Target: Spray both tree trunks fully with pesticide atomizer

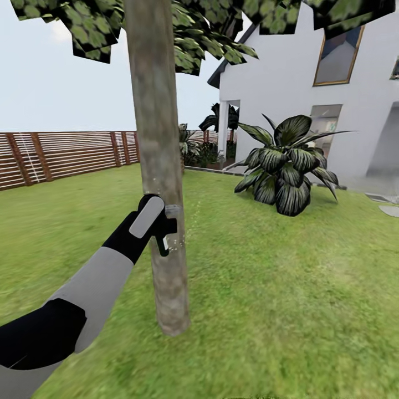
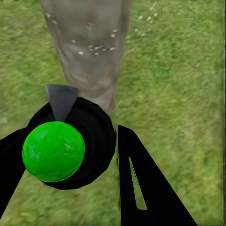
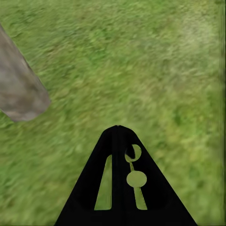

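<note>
In the head view the left arm reaches up from 7 o'clock toward the middle of the picture, and its left tool (image 1: 162,224) is clenched around the black sprayer (image 1: 163,230), held just in front of the tree trunk (image 1: 158,138). The trunk rises from the lawn (image 1: 288,288) straight past 12 o'clock into blocky green leaves (image 1: 94,25). Fine white droplets (image 1: 188,221) speckle the bark and the air just right of the sprayer. In the left wrist view the sprayer (image 2: 77,146) sits between the fingers, a green ball at its back, its grey nozzle aimed at the trunk (image 2: 89,52), where white specks (image 2: 96,48) cling. The right tool (image 3: 117,129) hangs over grass with its fingers pressed together, gripping nothing. A wooden fence (image 1: 61,152) lies at 9 o'clock, a white house (image 1: 288,83) at 2 o'clock, a broad-leaved bush (image 1: 285,163) before it.
</note>
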Controlling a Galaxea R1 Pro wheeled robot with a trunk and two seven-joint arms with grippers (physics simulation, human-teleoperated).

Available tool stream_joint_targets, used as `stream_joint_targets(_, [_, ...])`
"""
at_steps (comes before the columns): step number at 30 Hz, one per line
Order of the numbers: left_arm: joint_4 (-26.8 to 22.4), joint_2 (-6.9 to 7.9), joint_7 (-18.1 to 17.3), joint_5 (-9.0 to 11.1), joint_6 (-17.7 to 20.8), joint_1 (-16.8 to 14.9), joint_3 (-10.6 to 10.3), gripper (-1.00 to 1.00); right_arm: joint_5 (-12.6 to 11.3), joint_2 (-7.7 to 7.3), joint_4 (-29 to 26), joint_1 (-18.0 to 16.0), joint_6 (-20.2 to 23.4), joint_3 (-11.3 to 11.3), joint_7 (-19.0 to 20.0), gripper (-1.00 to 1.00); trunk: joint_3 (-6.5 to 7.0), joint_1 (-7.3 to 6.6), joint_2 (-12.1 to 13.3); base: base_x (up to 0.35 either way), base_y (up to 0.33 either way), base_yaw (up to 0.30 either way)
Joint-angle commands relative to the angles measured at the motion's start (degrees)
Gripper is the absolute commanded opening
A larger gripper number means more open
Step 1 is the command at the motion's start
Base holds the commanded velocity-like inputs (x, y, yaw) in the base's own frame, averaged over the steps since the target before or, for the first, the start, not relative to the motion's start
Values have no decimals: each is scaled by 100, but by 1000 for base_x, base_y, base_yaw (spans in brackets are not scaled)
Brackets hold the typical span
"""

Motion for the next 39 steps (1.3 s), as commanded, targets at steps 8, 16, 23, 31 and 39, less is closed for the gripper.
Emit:
stream_joint_targets(8, [-6, -17, 61, 30, 17, 24, -10, -100, -18, 11, 1, -3, -17, -11, 19, -100, -2, 2, -4, 0, 0, -63])
stream_joint_targets(16, [-3, 24, 66, 18, 17, 542, -8, -100, -14, 7, -12, -3, -24, -3, 19, -100, -2, 2, -4, 0, 0, -2])
stream_joint_targets(23, [-6, 33, 69, 13, 17, 1200, -10, -100, -8, 11, -9, -3, -25, -1, 19, -100, -2, 2, -4, 0, 0, 0])
stream_joint_targets(31, [-6, 36, -161, -19, 0, 1577, -23, -100, -7, 12, -9, -3, -25, 3, 19, -100, -2, 2, -4, 0, 0, 0])
stream_joint_targets(39, [4, 49, -538, -36, -248, 1825, -202, -100, -7, 12, -9, -3, -25, 7, 19, -100, -2, 2, -4, 0, 19, 0])
